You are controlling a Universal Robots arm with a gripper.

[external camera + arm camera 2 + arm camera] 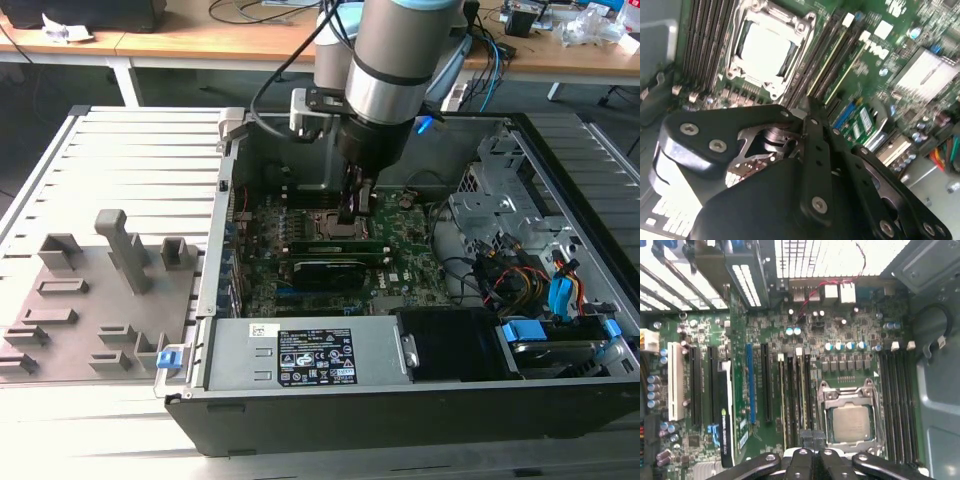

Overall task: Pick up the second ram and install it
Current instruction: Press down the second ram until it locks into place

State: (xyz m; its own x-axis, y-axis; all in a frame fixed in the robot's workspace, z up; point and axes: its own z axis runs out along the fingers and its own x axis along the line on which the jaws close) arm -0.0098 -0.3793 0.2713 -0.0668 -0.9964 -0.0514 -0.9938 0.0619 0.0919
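My gripper (352, 222) reaches down into the open computer case, over the memory slots beside the CPU socket (850, 422). Its fingers are shut together, and no gap shows between them in either wrist view (807, 102) (813, 437). Two thin green sticks stand in the slots next to the socket. The second ram (832, 64) is the stick nearer the socket, and its end lies right under my fingertips. I cannot tell whether the tips touch it. In the exterior view the sticks (335, 243) run across the motherboard (400, 275) just below my gripper.
The case walls (225, 200) close in the work area. A black graphics card (325, 272) sits beside the memory slots, with a drive cage and cable bundle (520, 270) at the exterior view's right. A grey fixture tray (90, 290) lies at the left.
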